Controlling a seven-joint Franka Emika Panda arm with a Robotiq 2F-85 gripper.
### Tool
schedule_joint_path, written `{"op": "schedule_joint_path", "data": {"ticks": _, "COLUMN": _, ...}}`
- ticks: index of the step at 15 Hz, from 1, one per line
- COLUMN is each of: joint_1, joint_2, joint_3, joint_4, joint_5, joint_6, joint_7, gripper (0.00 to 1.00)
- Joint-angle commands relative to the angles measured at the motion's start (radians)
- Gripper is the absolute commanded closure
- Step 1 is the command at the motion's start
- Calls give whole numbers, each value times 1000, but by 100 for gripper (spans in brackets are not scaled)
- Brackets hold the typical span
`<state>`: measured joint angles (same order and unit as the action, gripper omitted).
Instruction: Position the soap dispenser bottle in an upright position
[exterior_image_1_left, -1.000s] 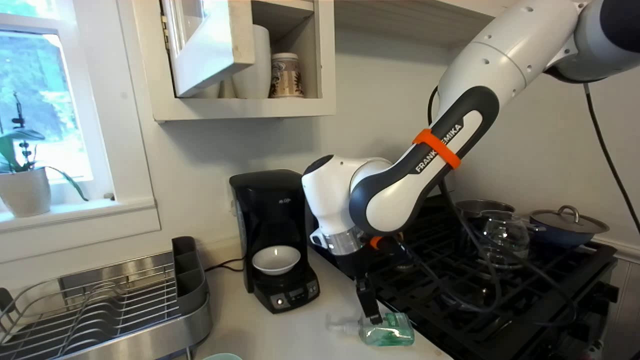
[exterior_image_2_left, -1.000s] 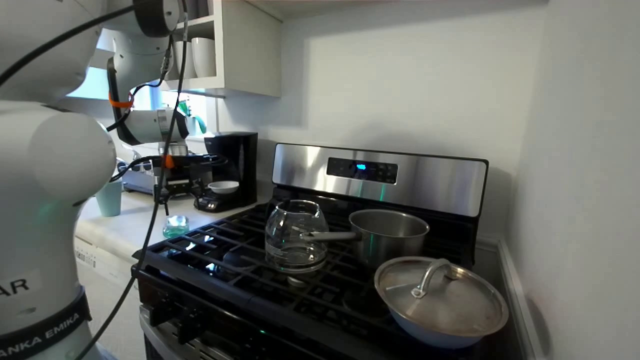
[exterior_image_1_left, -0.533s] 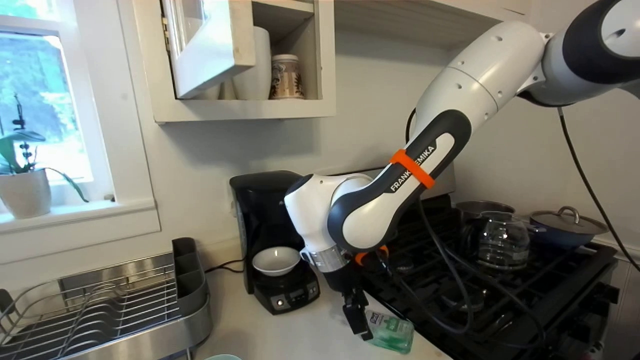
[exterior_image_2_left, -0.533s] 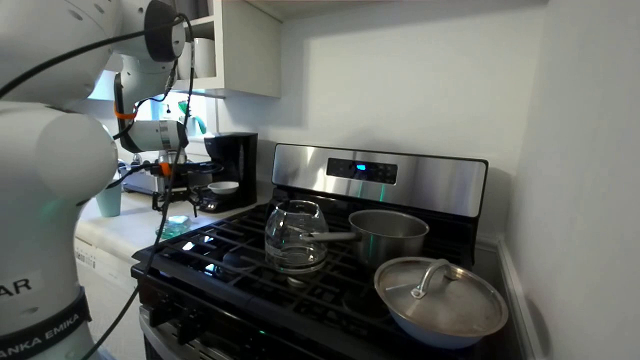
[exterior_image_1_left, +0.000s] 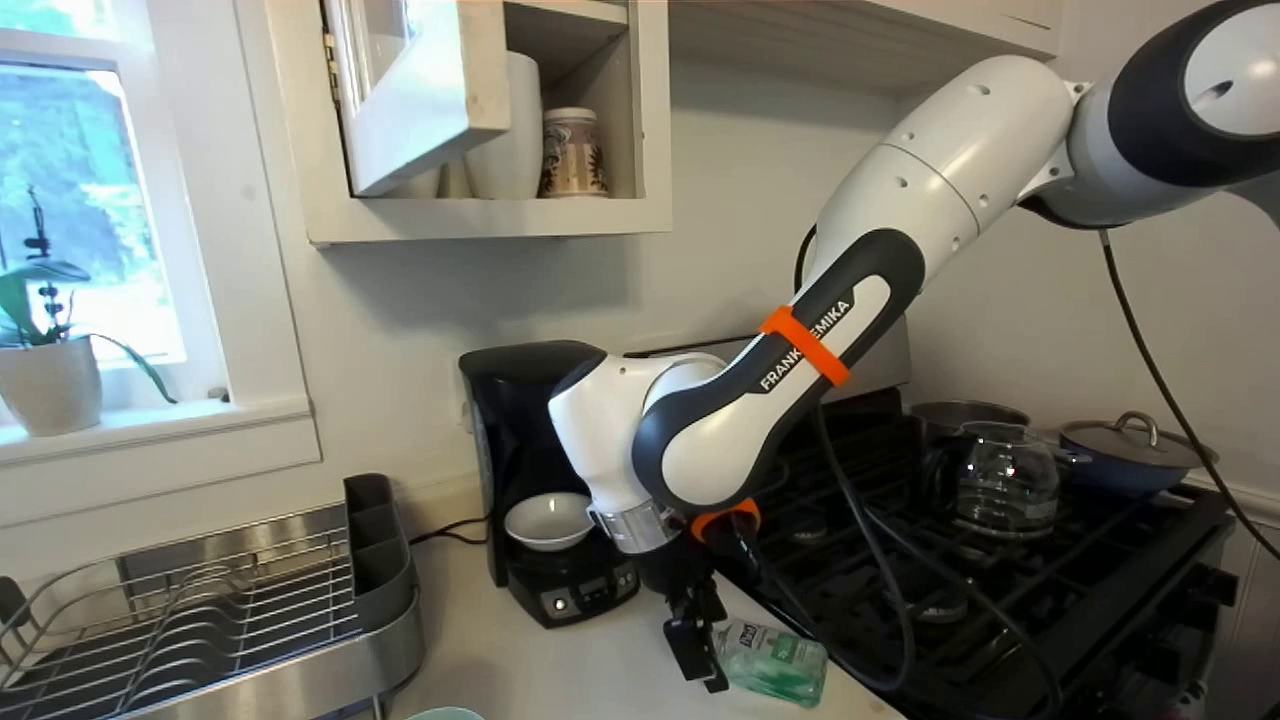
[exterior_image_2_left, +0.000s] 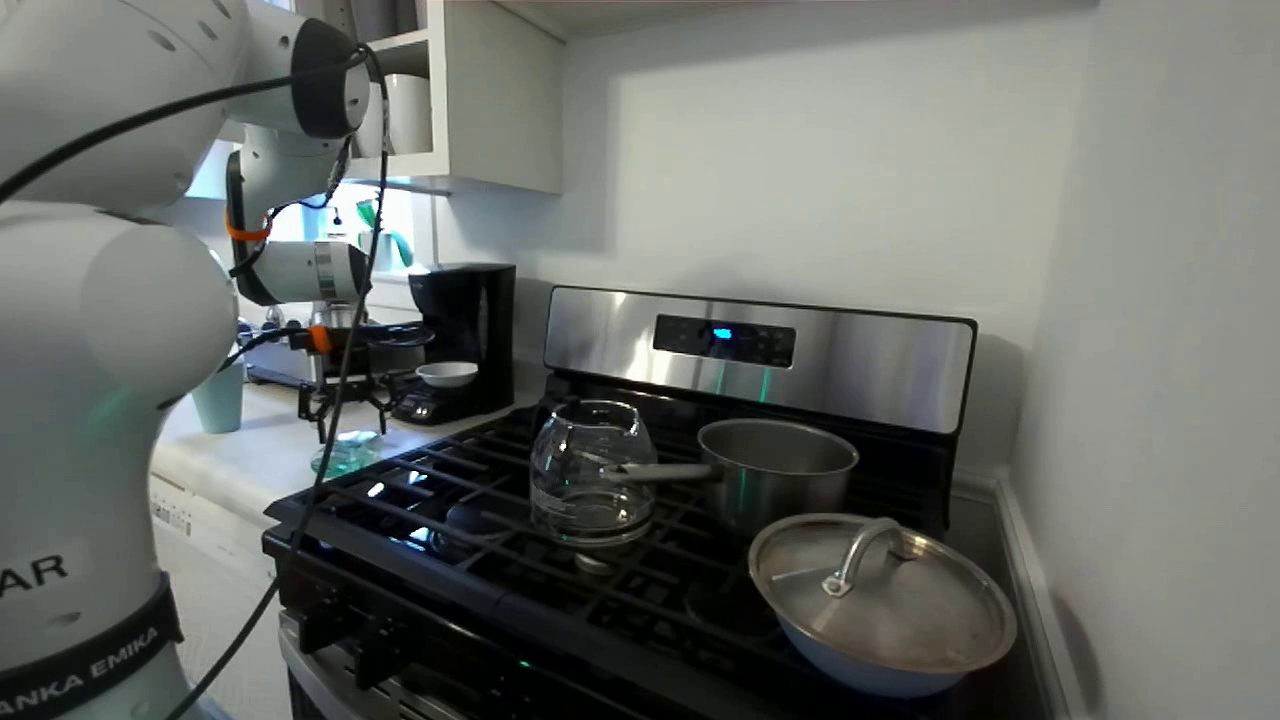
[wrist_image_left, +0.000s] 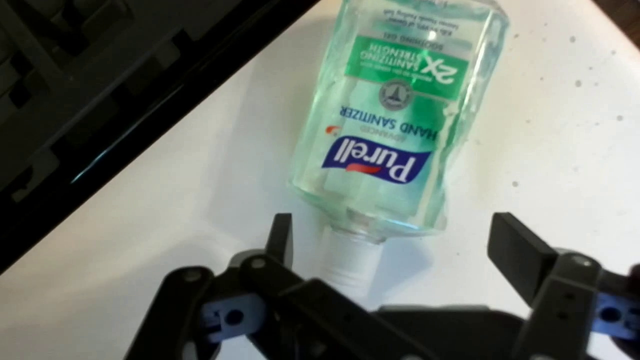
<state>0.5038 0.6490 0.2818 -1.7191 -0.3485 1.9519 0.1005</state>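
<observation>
The soap dispenser bottle (exterior_image_1_left: 780, 668), translucent pale green with a Purell label, lies on its side on the white counter beside the stove edge. It also shows in an exterior view (exterior_image_2_left: 350, 453) and in the wrist view (wrist_image_left: 390, 125), label up, its white pump neck toward the gripper. My gripper (wrist_image_left: 395, 240) is open, its fingers apart on both sides of the neck and not touching it. The neck sits closer to the left finger. The pump's end is hidden under the gripper. In the exterior views the gripper (exterior_image_1_left: 706, 680) (exterior_image_2_left: 352, 430) is low at the bottle's pump end.
A black coffee maker (exterior_image_1_left: 540, 420) with a white bowl (exterior_image_1_left: 548, 522) stands behind the gripper. The black stove (exterior_image_1_left: 850, 570) holds a glass carafe (exterior_image_2_left: 592, 485), a saucepan (exterior_image_2_left: 780, 470) and a lidded pan (exterior_image_2_left: 880, 610). A dish rack (exterior_image_1_left: 230, 640) and teal cup (exterior_image_2_left: 218, 400) are also there.
The gripper has moved from over the bottle's body toward its pump end, leftward and lower in an exterior view. The bottle has rolled and turned slightly, so its label now faces up.
</observation>
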Motion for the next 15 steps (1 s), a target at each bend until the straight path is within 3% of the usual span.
{"op": "schedule_joint_path", "data": {"ticks": 1, "joint_1": 28, "joint_2": -1, "joint_3": -30, "joint_4": 8, "joint_5": 26, "joint_6": -19, "joint_7": 99, "gripper": 0}}
{"op": "schedule_joint_path", "data": {"ticks": 5, "joint_1": 29, "joint_2": -8, "joint_3": -40, "joint_4": -13, "joint_5": 38, "joint_6": -8, "joint_7": 178, "gripper": 0}}
{"op": "schedule_joint_path", "data": {"ticks": 15, "joint_1": -15, "joint_2": -28, "joint_3": -45, "joint_4": -58, "joint_5": 126, "joint_6": -2, "joint_7": 169, "gripper": 0}}
